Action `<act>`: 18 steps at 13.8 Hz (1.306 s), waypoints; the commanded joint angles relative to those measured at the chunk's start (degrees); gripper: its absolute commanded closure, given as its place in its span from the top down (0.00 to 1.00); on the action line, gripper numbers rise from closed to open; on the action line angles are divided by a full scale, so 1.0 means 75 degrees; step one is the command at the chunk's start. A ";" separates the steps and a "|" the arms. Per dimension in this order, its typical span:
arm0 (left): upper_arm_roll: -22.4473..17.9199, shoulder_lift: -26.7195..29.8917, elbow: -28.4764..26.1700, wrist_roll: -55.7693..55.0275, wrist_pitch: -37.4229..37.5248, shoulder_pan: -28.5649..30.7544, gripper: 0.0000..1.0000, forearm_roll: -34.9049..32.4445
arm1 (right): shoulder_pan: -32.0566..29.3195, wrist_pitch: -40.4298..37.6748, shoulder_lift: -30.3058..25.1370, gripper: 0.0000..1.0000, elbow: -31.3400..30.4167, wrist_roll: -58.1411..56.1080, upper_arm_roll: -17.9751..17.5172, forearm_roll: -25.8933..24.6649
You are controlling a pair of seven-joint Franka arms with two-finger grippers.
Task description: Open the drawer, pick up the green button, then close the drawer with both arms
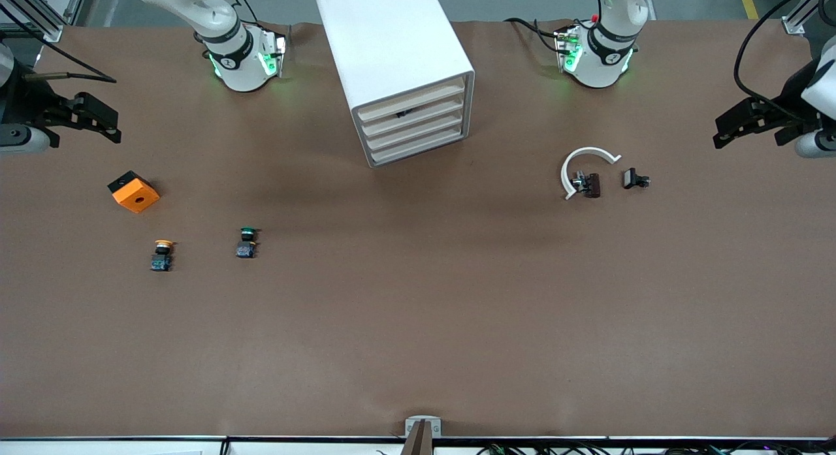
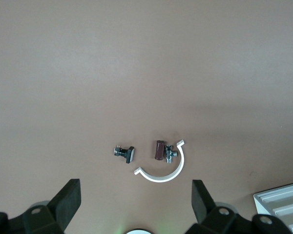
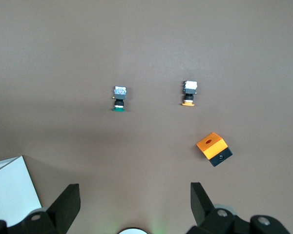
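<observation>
The white cabinet (image 1: 392,44) stands between the arms' bases, its four cream-fronted drawers (image 1: 413,125) all shut. A corner of it shows in the left wrist view (image 2: 283,204) and in the right wrist view (image 3: 10,187). The green-capped button (image 1: 247,241) lies on the brown table toward the right arm's end, nearer the front camera than the cabinet. It also shows in the right wrist view (image 3: 119,99). My right gripper (image 1: 104,125) (image 3: 135,202) hangs open and empty over the table's edge at that end. My left gripper (image 1: 728,130) (image 2: 136,200) hangs open and empty over the left arm's end of the table.
An orange cube with a hole (image 1: 133,191) (image 3: 213,148) and an orange-capped button (image 1: 162,254) (image 3: 189,93) lie beside the green button. Toward the left arm's end lie a white C-shaped clip (image 1: 581,161) (image 2: 166,173), a brown part (image 1: 591,185) (image 2: 159,150) and a black part (image 1: 633,179) (image 2: 125,152).
</observation>
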State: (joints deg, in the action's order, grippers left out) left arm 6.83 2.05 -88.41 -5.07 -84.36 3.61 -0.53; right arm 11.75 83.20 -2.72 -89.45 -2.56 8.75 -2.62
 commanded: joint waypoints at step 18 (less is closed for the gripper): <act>-0.0395 0.0372 -0.0411 0.0161 0.0010 -0.0282 1.00 0.0094 | -0.0416 -0.0698 0.0093 1.00 0.0548 -0.0010 -0.0193 -0.0049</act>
State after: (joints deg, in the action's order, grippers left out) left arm 4.31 3.87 -91.07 -5.02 -84.30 1.60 -0.50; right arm 11.25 79.37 -2.67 -87.21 -2.56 8.80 -2.64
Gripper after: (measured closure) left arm 0.000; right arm 0.000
